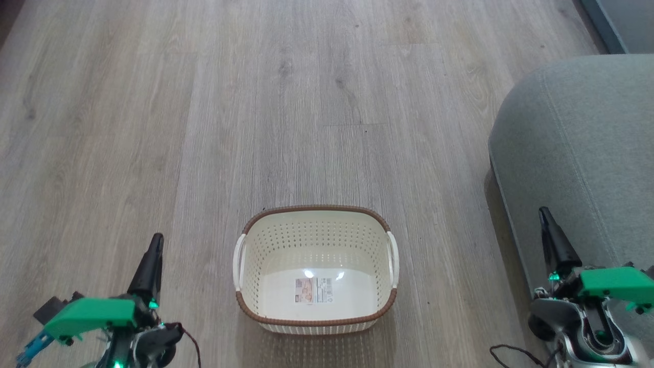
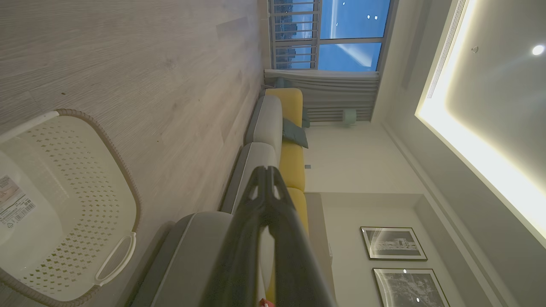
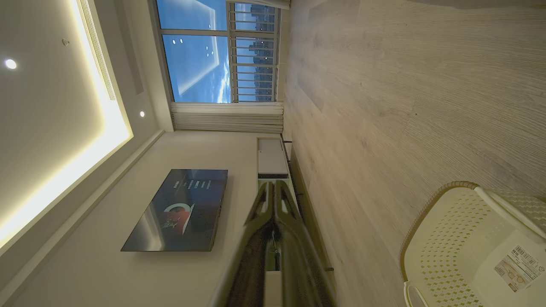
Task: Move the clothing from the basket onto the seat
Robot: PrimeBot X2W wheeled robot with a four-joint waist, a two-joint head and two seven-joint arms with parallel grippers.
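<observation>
The basket (image 1: 311, 237) sits on the wooden floor (image 1: 204, 102), low in the head view between the two arms, its paper label (image 1: 313, 290) showing on its bottom. The seat (image 1: 577, 133) rises at the right, apart from the basket, with a strip of floor between them. The left end effector (image 1: 157, 239) hangs left of the basket, fingers pressed together and holding nothing. The right end effector (image 1: 544, 212), likewise narrow and unladen, shows against the seat's near edge. A wall-mounted television (image 3: 179, 209) and a window (image 3: 200, 55) lie far beyond.
</observation>
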